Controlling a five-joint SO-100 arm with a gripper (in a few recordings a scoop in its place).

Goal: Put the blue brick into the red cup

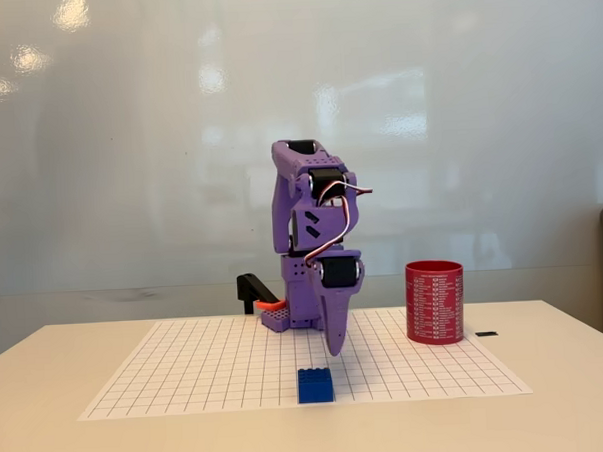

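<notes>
One blue brick, one purple pincer, one red cup: brick lying free, low and slightly left of the pincer tip.

Listed left to right in the fixed view: black-and-orange part beside the arm's base; blue brick flat on the grid sheet, studs up, long side facing the camera, near the sheet's front edge, touching nothing; pincer pointing down, tip hanging above the sheet, just behind and a little right of the brick, holding nothing; fingers seen edge-on as one wedge, so opening not possible to judge; red cup upright, mouth open, well right of both, near the sheet's right edge. Likely next: forward and slightly leftward drop onto the brick, then carry rightward to the cup.
</notes>
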